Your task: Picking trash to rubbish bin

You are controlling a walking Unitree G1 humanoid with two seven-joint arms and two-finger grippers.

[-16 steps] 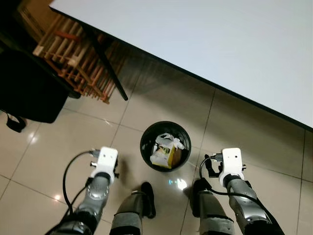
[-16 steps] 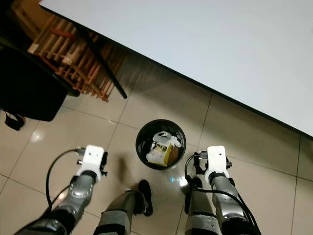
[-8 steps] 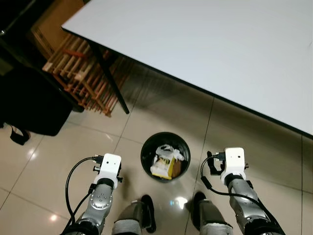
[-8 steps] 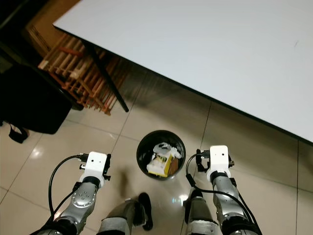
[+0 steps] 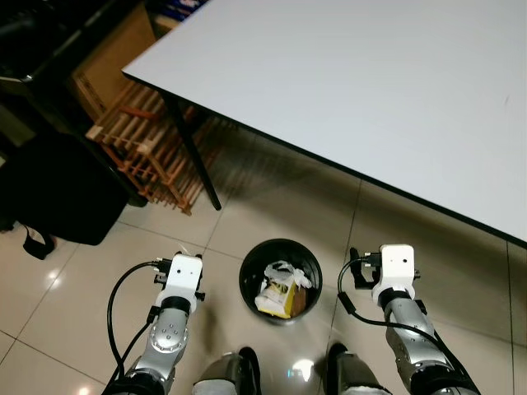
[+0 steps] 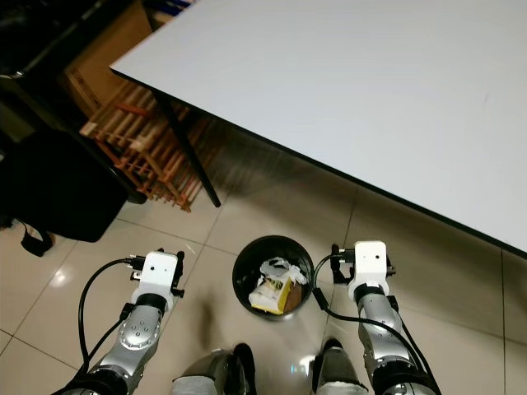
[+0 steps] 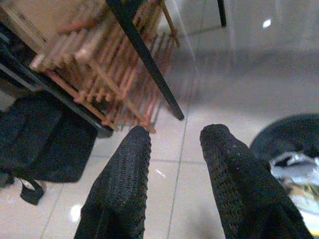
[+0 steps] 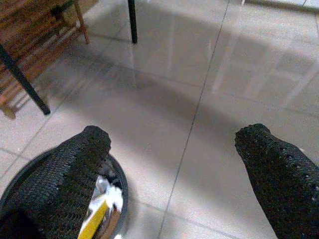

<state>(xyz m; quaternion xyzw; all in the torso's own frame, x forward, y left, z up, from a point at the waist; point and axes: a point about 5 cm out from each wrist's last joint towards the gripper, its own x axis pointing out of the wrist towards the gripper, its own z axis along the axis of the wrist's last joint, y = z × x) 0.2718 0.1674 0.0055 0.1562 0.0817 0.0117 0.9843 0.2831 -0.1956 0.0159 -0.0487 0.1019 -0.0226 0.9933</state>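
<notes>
**Both claws empty beside the filled bin**

The round black rubbish bin [image 5: 280,279] stands on the glossy beige tiled floor [image 5: 272,206], between the two arms and just before the robot's feet. Inside it lie a yellow carton [image 5: 279,297] and crumpled white plastic wrap [image 5: 282,271]. The left claw [image 7: 174,149] hangs beside the bin with its fingers a moderate gap apart, holding nothing. The right claw [image 8: 174,149] hangs at the other side, its fingers spread wide, also empty.

Since the trash seems already in the bin, I judge the step in hand is to look for any more pieces. To do this well, the robot should scan the floor slowly and keep its arms away from the bin's rim, so it is not tipped.

The large white table [image 5: 395,90] hides the floor behind it. The dark area near the wooden slatted rack [image 5: 152,144] and the black bag [image 5: 58,189] is hard to read, so small trash there cannot be excluded. The bottom of the bin is covered too.
</notes>
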